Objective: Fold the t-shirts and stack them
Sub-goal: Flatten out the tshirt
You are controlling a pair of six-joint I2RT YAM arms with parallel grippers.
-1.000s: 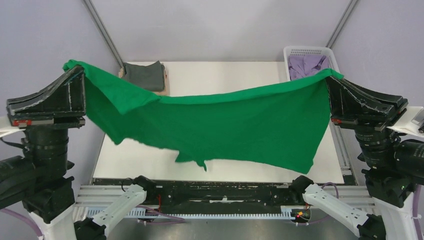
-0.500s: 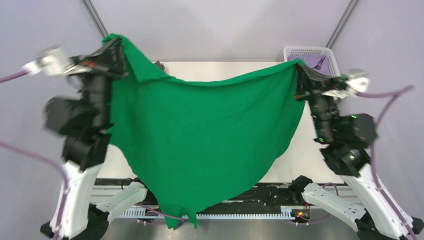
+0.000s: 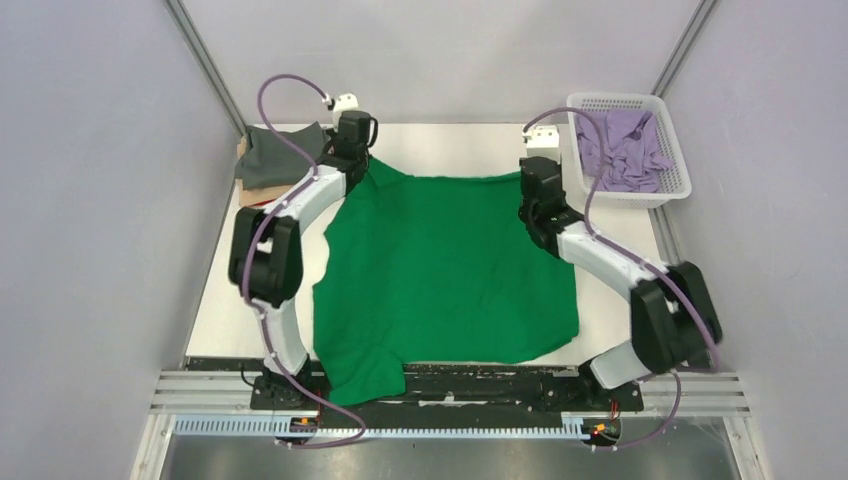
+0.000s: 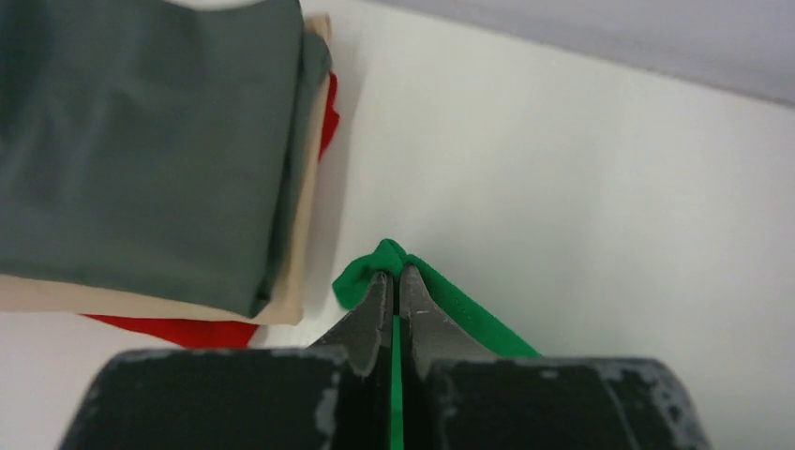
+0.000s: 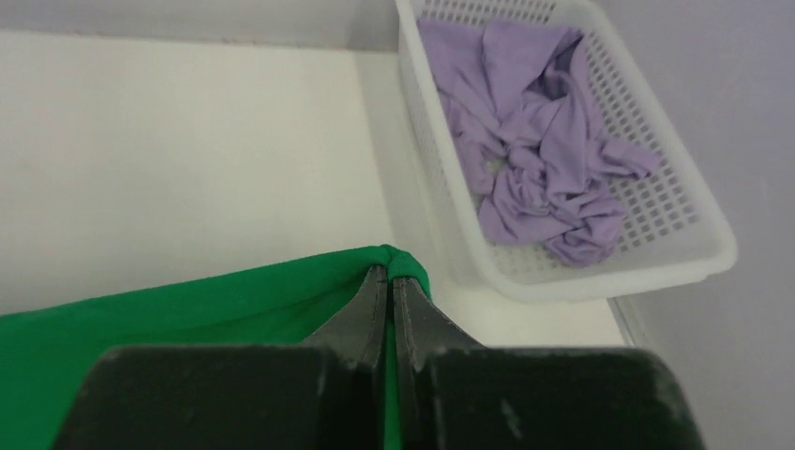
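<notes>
Now green t-shirt (image 3: 450, 270) being laid down over table (image 3: 450, 150), far edge still held up, long axis far-to-near; left gripper (image 4: 394, 279) jaws pinching its far-left corner, folded stack (image 4: 141, 150) just left of that; right gripper (image 5: 388, 279) pinching far-right corner, basket (image 5: 609, 275) right of that; likely next: both grippers open and let go of the corners.

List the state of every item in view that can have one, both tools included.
green t-shirt: spread out, far edge still held above table, near-left edge rumpled
left tool: shut on green t-shirt's far corner
right tool: shut on its other far corner
dark grey t-shirt: folded, top of stack
tan t-shirt: folded, beneath grey
red t-shirt: bottom of stack
basket: upright
lavender t-shirt: crumpled in basket
</notes>
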